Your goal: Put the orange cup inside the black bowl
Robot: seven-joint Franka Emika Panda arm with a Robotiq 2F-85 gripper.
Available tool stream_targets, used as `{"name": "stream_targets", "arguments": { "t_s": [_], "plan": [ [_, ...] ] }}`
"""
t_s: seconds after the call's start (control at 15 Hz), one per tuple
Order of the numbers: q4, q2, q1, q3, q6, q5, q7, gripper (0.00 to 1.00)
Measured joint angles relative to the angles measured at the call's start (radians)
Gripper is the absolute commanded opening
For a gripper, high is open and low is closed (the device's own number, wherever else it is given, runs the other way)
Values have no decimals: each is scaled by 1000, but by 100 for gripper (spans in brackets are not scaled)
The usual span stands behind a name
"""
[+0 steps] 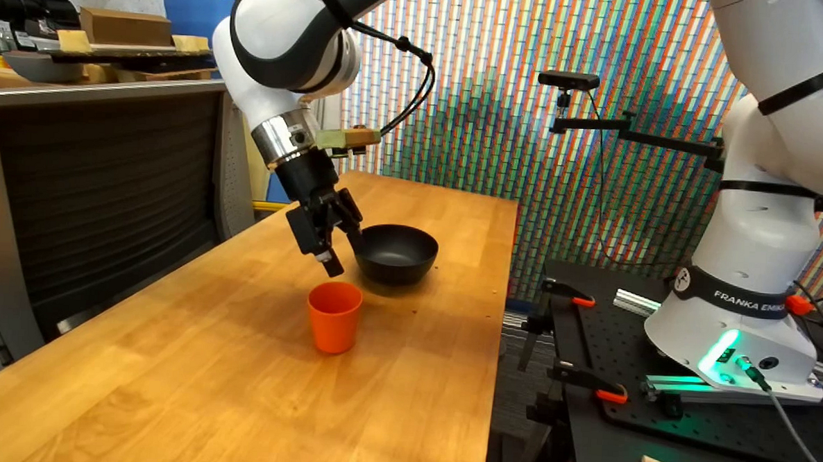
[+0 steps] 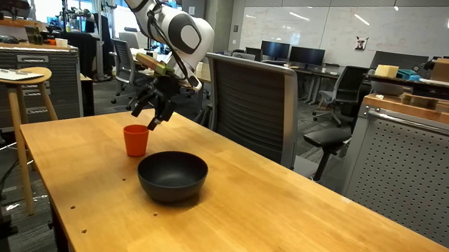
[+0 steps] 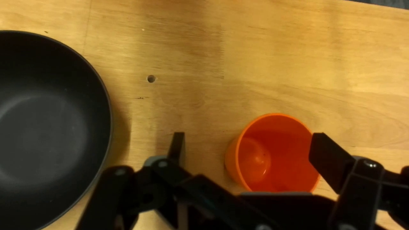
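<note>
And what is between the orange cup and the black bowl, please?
In the wrist view, wooden tabletop lies between the orange cup and the black bowl, with one claw finger above it.

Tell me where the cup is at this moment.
The cup stands upright on the table, to the right of the bowl in the wrist view and not touching it, with the open jaws above.

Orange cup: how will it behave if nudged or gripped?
The orange cup is probably light for its size: thin rim, and it looks empty in the wrist view. A push high up might tip it, since it tapers to a narrower base. Its smooth wall may be slippery under a squeeze.
</note>
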Motion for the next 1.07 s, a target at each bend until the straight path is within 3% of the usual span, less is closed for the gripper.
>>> {"name": "stream_targets", "arguments": {
  "t_s": [0.33,0.4,0.47,1.07],
  "plan": [
    [-1,45,4,0,2,0,2,100],
    [-1,53,7,0,2,-1,2,75],
    [-1,60,11,0,3,-5,2,74],
    [-3,79,65,0,57,-42,4,4]
  ]
}}
